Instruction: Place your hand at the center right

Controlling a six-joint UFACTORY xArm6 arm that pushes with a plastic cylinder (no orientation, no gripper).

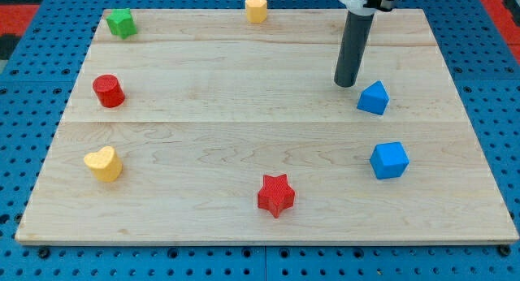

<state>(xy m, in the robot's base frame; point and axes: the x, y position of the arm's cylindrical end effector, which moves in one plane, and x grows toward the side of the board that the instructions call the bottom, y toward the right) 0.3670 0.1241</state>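
You see my tip (347, 84) just beside the blue triangular block (374, 98), upper right; center right is nearly reached. No jaws exist, nothing is held.

one camera looks down at a slant from the board's (244, 110) near edge, taking in all of it.

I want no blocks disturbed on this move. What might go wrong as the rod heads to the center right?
My tip sits just up and left of the blue triangular block, so a move toward the view's right and bottom would likely nudge it. Overshooting downward could also reach the blue cube.
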